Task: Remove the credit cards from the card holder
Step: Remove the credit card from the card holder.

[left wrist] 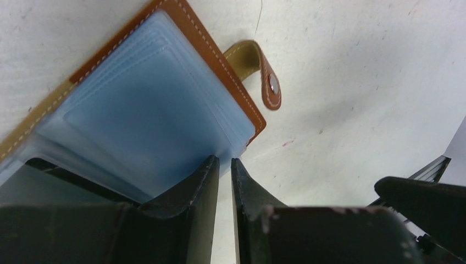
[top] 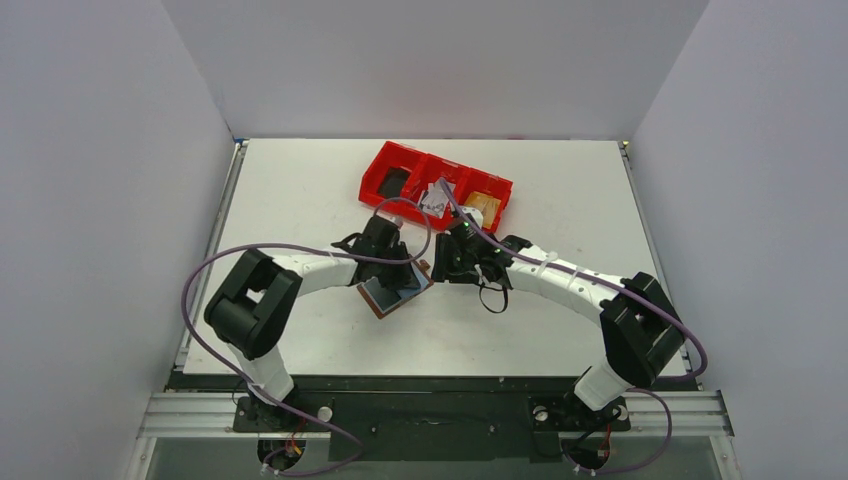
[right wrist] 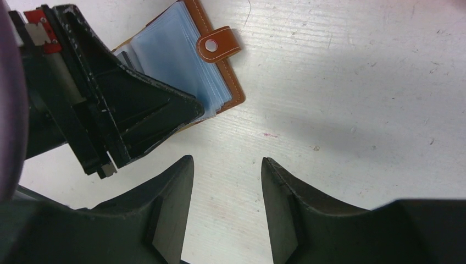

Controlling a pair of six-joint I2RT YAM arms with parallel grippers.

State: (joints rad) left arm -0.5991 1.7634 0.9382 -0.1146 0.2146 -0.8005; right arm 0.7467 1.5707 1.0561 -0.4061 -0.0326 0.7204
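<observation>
Start at the left. Your left jaws are drawn almost together, with only a thin slit of white showing between them. Their black fingertips [left wrist: 210, 168] sit right at the near corner of the card holder [left wrist: 220, 60]. You cannot tell from the left wrist view whether they nip the edge of a sleeve or merely touch it.

The card holder lies open and flat on the worktop [top: 560, 200], just in front of the left arm and near the middle of the top view. Its brown leather cover faces down and its stack of pale blue plastic sleeves [left wrist: 148, 104] faces up. A rectangular outline shows through the top sleeve, but you cannot tell whether that is one of the credit cards. The snap strap [left wrist: 264, 71] curls out from the holder's edge, with its metal button [left wrist: 273, 83] at the end.

Farther back, the red tray [top: 375, 175] sits at a slant, with something in each of its three compartments, too small to name.

On the right, your right jaws stand open with nothing between them. They hang over bare worktop just beside the holder's strap side, facing the left jaws.
</observation>
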